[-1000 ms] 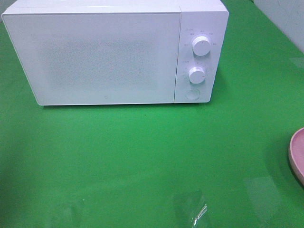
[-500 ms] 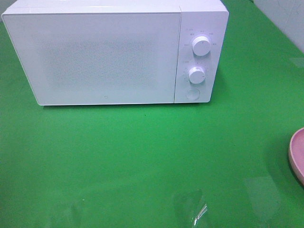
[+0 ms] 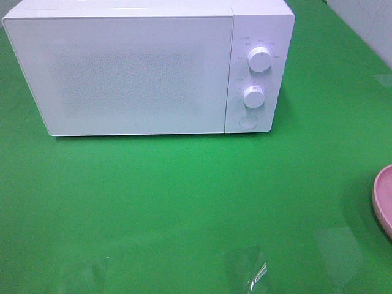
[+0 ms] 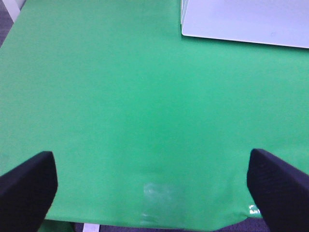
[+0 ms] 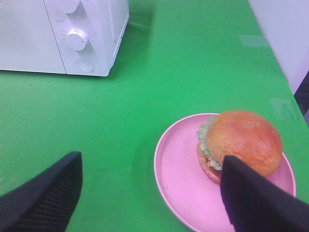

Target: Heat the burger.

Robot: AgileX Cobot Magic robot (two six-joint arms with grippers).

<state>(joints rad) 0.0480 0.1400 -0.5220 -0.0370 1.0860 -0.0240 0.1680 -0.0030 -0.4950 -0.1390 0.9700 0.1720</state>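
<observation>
The burger [image 5: 240,141], with a glossy golden-brown bun and green lettuce, sits on a pink round plate [image 5: 181,181] in the right wrist view. Only the plate's rim [image 3: 383,201] shows at the right edge of the high view; the burger is out of that view. The white microwave [image 3: 147,67] stands at the back with its door shut. It also shows in the right wrist view [image 5: 63,36] and the left wrist view [image 4: 246,21]. My right gripper [image 5: 152,200] is open, above the plate's near side. My left gripper [image 4: 152,186] is open over bare green cloth.
The microwave has two white knobs [image 3: 260,59] [image 3: 253,97] and a round button [image 3: 248,121] on its right panel. The green cloth [image 3: 184,202] covers the table. The table's front edge [image 4: 159,224] shows in the left wrist view. A grey wall [image 5: 285,34] stands to the right.
</observation>
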